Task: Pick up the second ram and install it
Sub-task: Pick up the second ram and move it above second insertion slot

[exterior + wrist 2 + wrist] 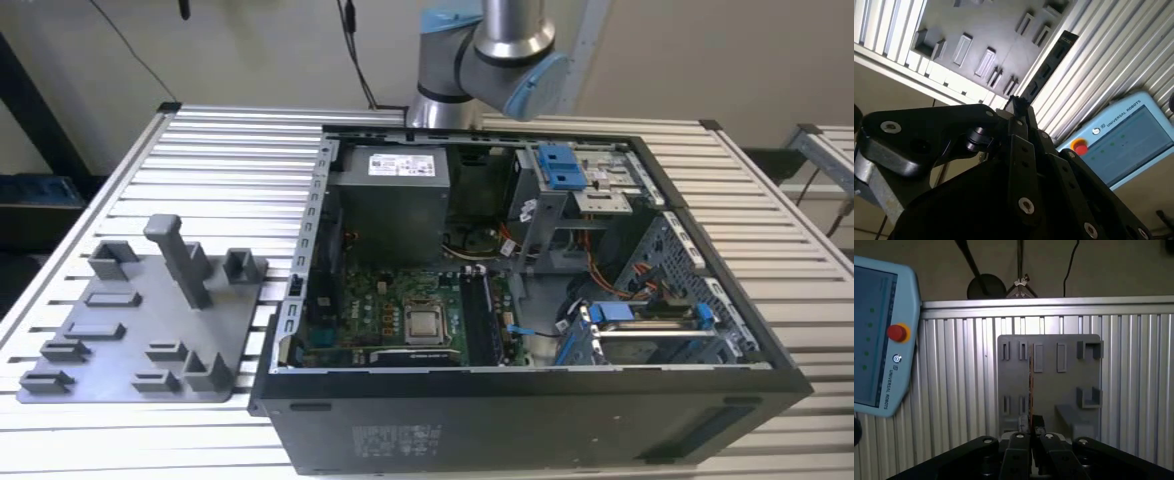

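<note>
1 claw (1030,434) clamped on 2nd ram (1030,390), stick seen edge-on w/ gray fixture plate (1064,375) beyond it on slatted surface (954,390); teach pendant (879,335) near plate.

A table (200,170) of ribbed, pale metal slats with a dull satin sheen is shown in the exterior view. A fixture plate (147,330) of grey, matt plastic is seen on it. The computer case (534,425) is of black painted metal with a matt finish. Inside are a glossy green motherboard (387,300), a bright metal processor lid (427,323), a power supply (387,215) of grey sheet metal and clips (561,165) of blue plastic. The arm (501,30) is of brushed silvery metal with smooth light-blue caps. In the second wrist view the gripper (1016,102) is made of matt black links with shiny metal pins, and the second ram (1049,65) is a dark board with matt black chips. In the first wrist view the teach pendant (879,340) is of smooth light-blue plastic with a glossy red button (897,332).
</note>
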You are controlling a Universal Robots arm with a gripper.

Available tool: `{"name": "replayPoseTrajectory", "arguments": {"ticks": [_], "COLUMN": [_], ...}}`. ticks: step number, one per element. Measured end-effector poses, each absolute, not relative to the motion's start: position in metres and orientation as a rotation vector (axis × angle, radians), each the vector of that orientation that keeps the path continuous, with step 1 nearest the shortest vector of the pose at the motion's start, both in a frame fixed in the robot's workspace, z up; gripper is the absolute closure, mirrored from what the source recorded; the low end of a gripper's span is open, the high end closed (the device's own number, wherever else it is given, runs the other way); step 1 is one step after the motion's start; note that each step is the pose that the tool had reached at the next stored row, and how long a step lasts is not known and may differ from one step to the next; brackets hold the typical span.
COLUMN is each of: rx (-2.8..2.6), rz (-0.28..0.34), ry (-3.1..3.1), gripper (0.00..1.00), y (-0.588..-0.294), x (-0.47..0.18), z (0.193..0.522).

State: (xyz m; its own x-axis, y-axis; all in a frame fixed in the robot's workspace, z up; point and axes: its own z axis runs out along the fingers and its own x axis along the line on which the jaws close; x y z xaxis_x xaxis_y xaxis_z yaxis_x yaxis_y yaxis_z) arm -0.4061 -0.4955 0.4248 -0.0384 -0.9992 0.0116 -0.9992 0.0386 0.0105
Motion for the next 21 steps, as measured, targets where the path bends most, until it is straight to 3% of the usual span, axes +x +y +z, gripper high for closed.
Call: {"name": "replayPoseTrajectory", "arguments": {"ticks": [21], "rx": [2.167], "rz": [0.000], "ry": [-2.252], "gripper": [0.86], "y": [-0.495], "x": [-0.366], "z": [0.425]}}
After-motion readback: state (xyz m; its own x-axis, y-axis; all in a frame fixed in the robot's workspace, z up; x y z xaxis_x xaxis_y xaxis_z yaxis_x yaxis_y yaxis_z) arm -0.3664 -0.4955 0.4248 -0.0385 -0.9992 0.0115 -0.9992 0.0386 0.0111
